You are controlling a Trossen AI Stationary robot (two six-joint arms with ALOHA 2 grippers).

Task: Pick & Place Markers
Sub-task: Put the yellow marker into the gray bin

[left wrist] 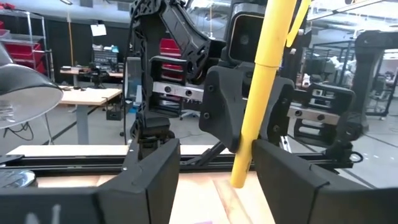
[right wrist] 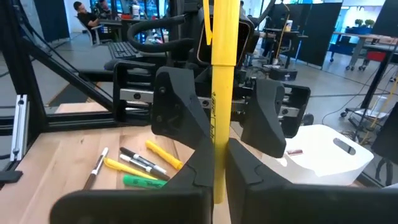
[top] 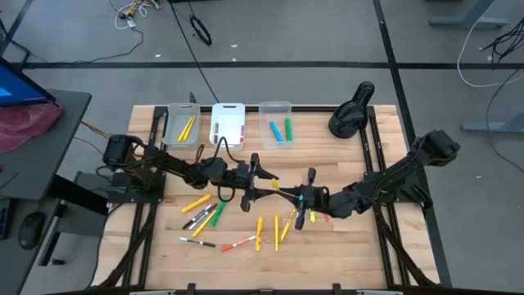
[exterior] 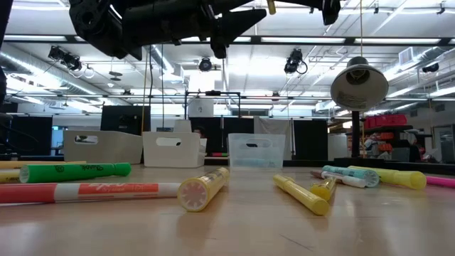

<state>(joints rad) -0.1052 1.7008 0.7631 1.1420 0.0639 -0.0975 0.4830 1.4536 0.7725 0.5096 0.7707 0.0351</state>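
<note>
- The yellow marker (right wrist: 222,74) is up in the air over the middle of the table (top: 344,246), between the two arms.
- The right gripper (right wrist: 214,171) has its fingers pressed together on this marker, which stands straight up between them.
- The left gripper (left wrist: 214,168) faces it from very near. Its fingers are apart, with the marker in the gap, so this looks like a pass from one arm to the other.
- To do it well, the left fingers should close firmly before the right ones let go.
- Then the marker probably belongs in the bin (top: 182,124) holding other yellow ones.
- More markers (top: 205,215) lie loose on the table below, so stay high.
</note>
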